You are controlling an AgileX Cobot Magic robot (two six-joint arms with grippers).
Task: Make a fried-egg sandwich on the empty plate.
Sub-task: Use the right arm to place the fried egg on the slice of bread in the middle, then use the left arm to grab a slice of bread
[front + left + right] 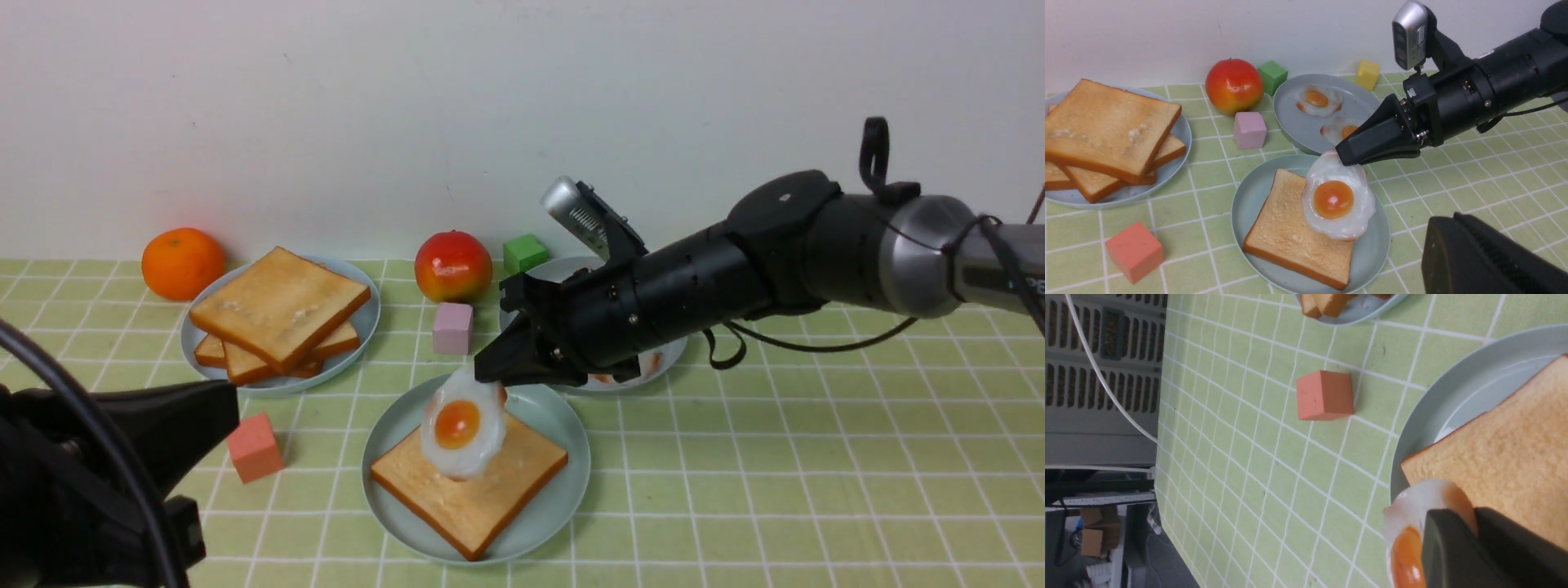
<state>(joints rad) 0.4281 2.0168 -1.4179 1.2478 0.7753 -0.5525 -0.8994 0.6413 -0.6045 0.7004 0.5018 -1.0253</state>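
The mint-green plate point(555, 416) sits front centre and holds one toast slice point(473, 490). My right gripper point(498, 371) is shut on the edge of a white fried egg with an orange yolk point(461, 425). The egg hangs tilted, its lower edge at the toast. The left wrist view shows the same plate point(1249, 196), toast point(1290, 228), egg point(1337, 200) and right gripper point(1345, 157). The right wrist view shows the egg point(1408, 535) pinched in the right gripper point(1453, 522) over the toast point(1515, 449). My left gripper point(229, 404) is shut and empty, raised at the front left.
A grey-blue plate point(371, 314) at back left holds stacked toast slices point(277, 306). Another grey-blue plate point(1294, 118) behind the mint plate holds two eggs point(1318, 100). An orange point(183, 263), apple point(453, 265), green cube point(524, 253), pink cube point(452, 327), salmon cube point(255, 447) and yellow cube point(1367, 74) lie around.
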